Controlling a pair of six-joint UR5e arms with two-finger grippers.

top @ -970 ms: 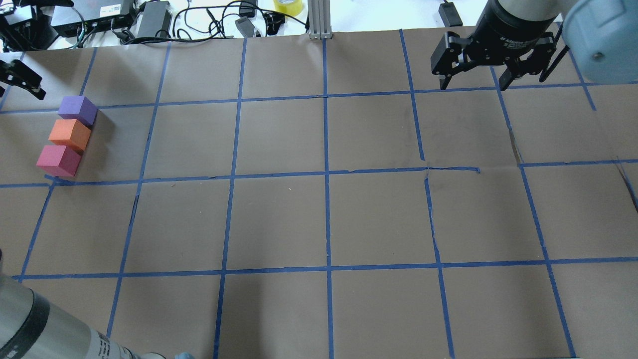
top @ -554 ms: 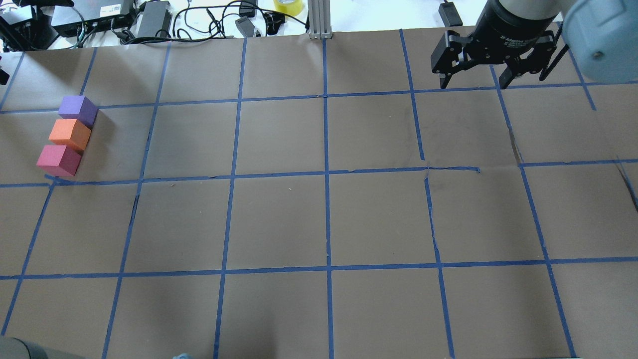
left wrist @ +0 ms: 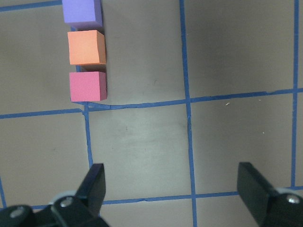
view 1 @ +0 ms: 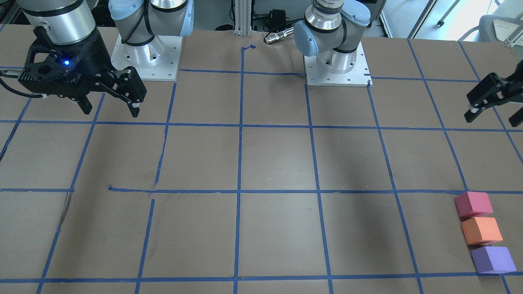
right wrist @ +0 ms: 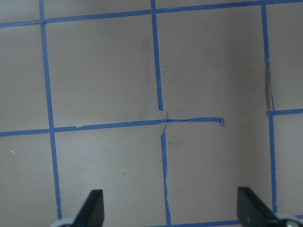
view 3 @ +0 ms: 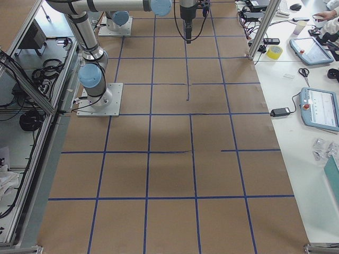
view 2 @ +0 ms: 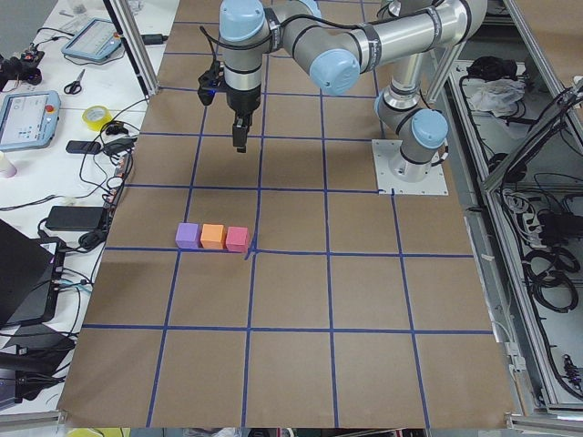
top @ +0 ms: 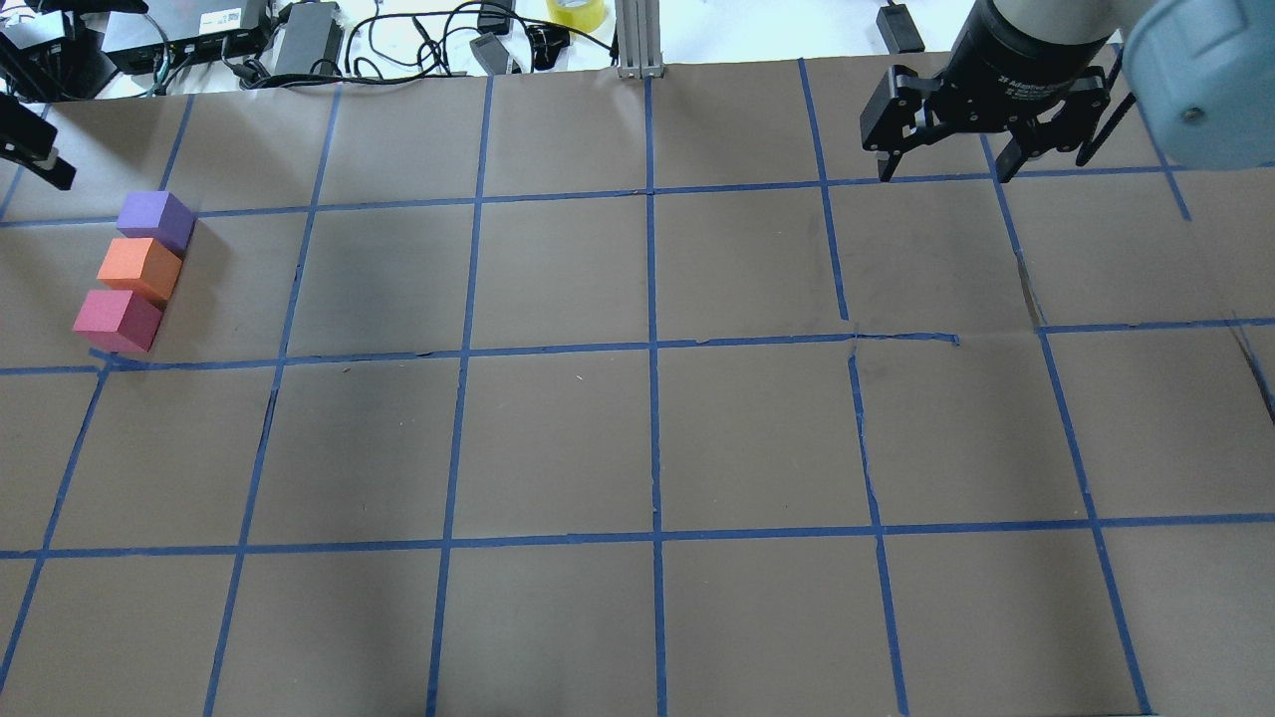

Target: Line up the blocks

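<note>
You've got the table, brown paper w/ blue tape grid, filling most views; R gripper hangs above the table's right side, jaws spread wide, nothing btwn them; L gripper hangs by the left edge, also spread, empty, apart from the blocks; blocks sit in one straight row on the left side: purple block farthest from robot, orange block mid, pinkish-red block nearest robot, corner by a tape crossing; neighbours just beside each other, contact can't tell.
</note>
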